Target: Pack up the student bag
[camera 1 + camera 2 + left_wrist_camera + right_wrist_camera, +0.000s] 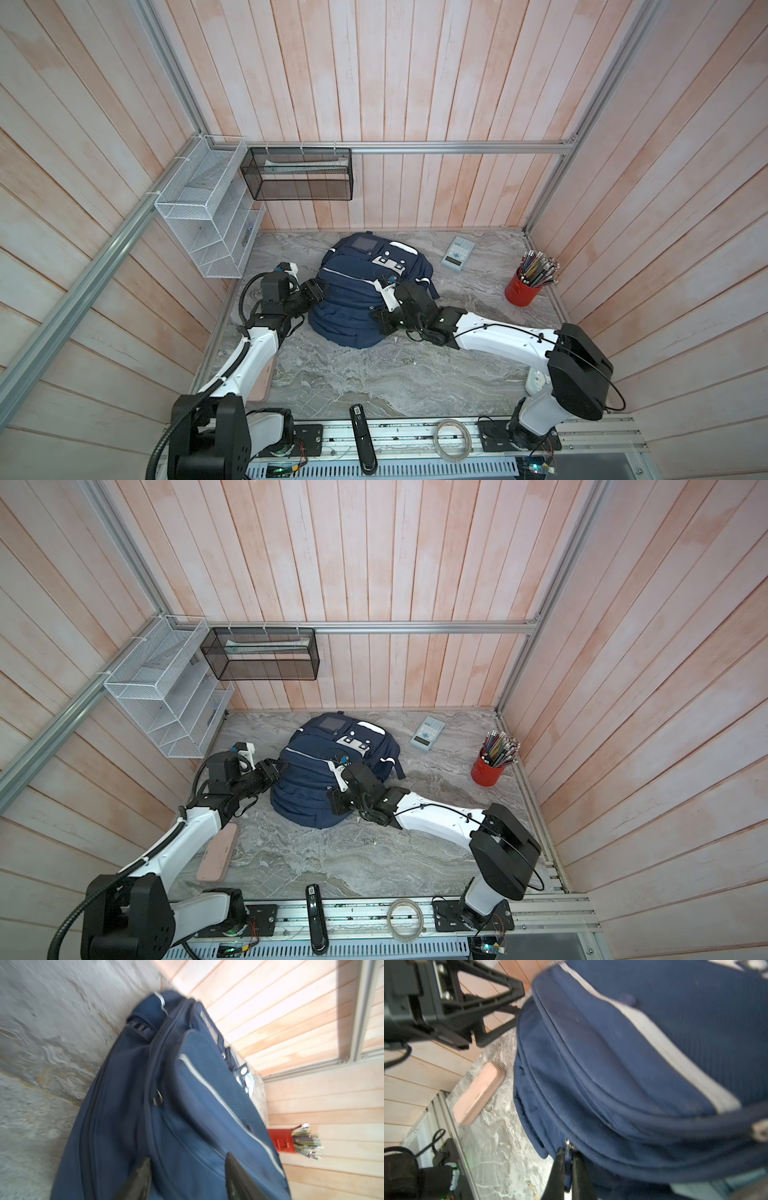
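Note:
The student bag [357, 299] [316, 779], navy with white stripes and studded white patches, lies in the middle of the marble table. My left gripper [319, 289] [275, 766] is at the bag's left side. In the left wrist view it [188, 1157] stands open, its two dark fingers spread over the bag's fabric [187, 1105] with nothing pinched. My right gripper [377, 322] [334, 802] is at the bag's lower right edge. In the right wrist view it [568, 1152] is shut on a zip pull [567, 1145] of the bag [633, 1064].
A calculator [458, 253] and a red cup of pencils [524, 286] stand at the back right. A pink case [218, 852] [478, 1095] lies under the left arm. A white wire rack [208, 216] and a black mesh basket [299, 174] hang on the walls.

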